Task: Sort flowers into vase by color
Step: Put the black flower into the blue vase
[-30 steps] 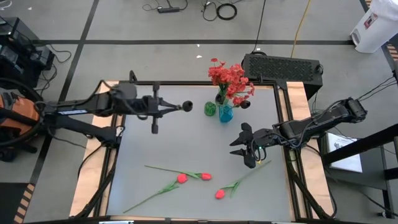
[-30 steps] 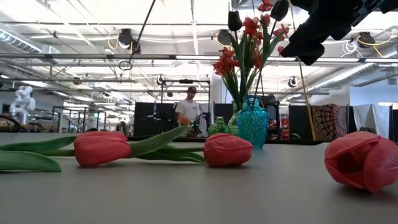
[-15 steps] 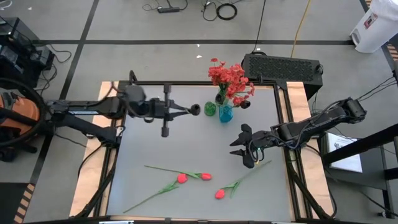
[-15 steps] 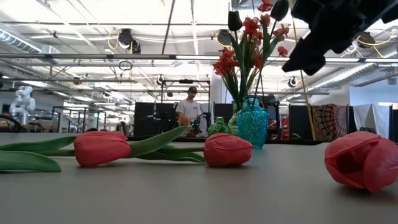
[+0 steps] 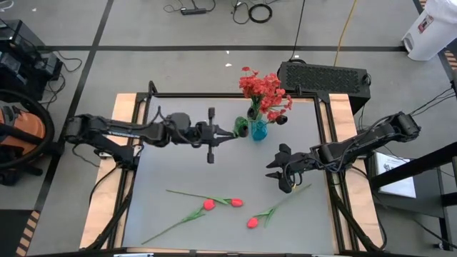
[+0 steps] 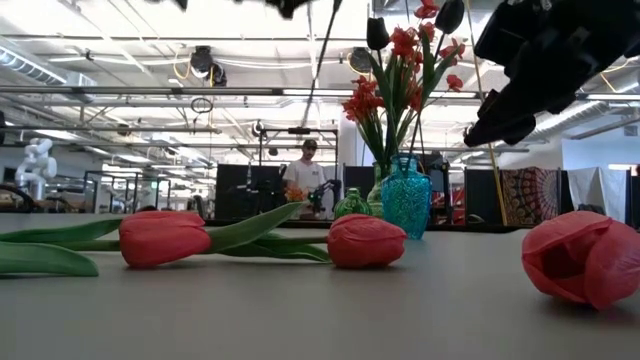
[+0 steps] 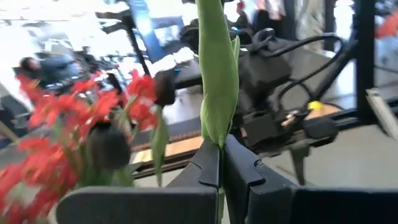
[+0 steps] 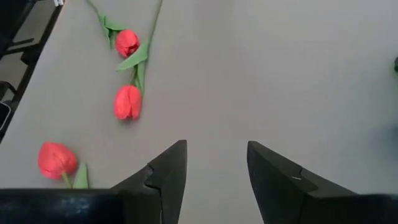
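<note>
My left gripper (image 5: 230, 132) is shut on a green-stemmed flower (image 7: 217, 68) with a dark bud, right beside the small green vase (image 5: 243, 123). The teal vase (image 5: 258, 130) next to it holds red blossoms (image 5: 263, 91) and dark buds. Three red tulips (image 5: 208, 204) (image 5: 236, 203) (image 5: 252, 223) lie flat on the table near its front edge. To the right of the vases my right gripper (image 5: 283, 171) hovers open above the table, with nothing between its fingers (image 8: 211, 168). My left gripper pinches the flower's green stem and leaf (image 7: 219, 134) between its two fingers. The fingers lie level, coming from the table's left, across the stem. The flower is lifted clear, and its thin stem (image 6: 315, 60) hangs slanting below the gripper.
Black rails (image 5: 325, 128) frame the grey table top. There is bare table between the vases and the tulips. A black box (image 5: 323, 77) sits beyond the far right corner. A person (image 6: 303, 178) stands far back in the room.
My left gripper has carried the flower toward the table's right edge and downward, up to the green vase, and the hanging stem has swung along with it. My right gripper has sunk a little toward the table, still open.
</note>
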Action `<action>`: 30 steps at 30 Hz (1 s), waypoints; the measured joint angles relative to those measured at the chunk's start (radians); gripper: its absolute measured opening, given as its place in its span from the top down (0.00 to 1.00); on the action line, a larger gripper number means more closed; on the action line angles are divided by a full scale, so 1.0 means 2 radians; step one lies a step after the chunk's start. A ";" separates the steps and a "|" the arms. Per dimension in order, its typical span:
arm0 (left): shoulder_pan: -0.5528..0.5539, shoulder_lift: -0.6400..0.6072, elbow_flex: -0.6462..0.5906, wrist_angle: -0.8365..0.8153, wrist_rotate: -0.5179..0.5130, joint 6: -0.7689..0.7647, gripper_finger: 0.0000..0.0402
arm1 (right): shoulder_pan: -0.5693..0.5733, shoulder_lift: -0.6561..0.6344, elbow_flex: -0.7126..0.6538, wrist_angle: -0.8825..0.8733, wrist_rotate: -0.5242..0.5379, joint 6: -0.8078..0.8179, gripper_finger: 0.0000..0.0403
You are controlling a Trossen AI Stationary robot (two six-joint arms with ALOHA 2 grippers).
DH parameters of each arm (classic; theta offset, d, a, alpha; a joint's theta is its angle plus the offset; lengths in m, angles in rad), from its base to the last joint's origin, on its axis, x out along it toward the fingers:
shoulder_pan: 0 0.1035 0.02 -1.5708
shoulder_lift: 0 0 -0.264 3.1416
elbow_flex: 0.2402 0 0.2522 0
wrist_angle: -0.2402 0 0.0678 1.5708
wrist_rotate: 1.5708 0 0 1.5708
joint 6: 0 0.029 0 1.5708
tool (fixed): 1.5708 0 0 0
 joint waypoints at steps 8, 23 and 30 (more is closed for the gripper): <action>0.007 -0.046 -0.162 0.202 -0.047 -0.023 0.99 | 0.000 0.000 -0.005 -0.002 0.000 0.009 0.60; 0.043 -0.145 -0.341 0.401 -0.120 -0.048 0.99 | 0.000 0.000 -0.005 0.032 0.004 -0.007 0.60; 0.053 -0.128 -0.324 0.406 -0.104 -0.076 1.00 | 0.000 0.000 -0.005 0.046 0.004 -0.015 0.60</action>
